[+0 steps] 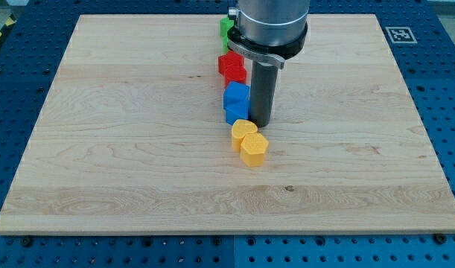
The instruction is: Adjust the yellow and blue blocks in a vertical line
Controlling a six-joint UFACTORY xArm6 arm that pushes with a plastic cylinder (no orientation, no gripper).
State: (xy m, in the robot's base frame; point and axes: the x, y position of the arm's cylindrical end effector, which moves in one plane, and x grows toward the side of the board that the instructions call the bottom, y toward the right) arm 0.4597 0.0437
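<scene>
A blue block (235,103), chunky in shape, sits near the middle of the wooden board (123,149). A yellow block (249,141), heart-like in shape, lies just below it and slightly to the view's right, touching or almost touching it. My tip (260,123) rests on the board at the right side of the blue block and just above the yellow block's upper right edge. The blue and yellow blocks form a rough column that leans slightly right toward the view's bottom.
A red block (231,67) lies just above the blue block. A green block (226,30) sits above it near the board's top edge, partly hidden by the arm's grey body (270,26). A blue perforated table (436,246) surrounds the board.
</scene>
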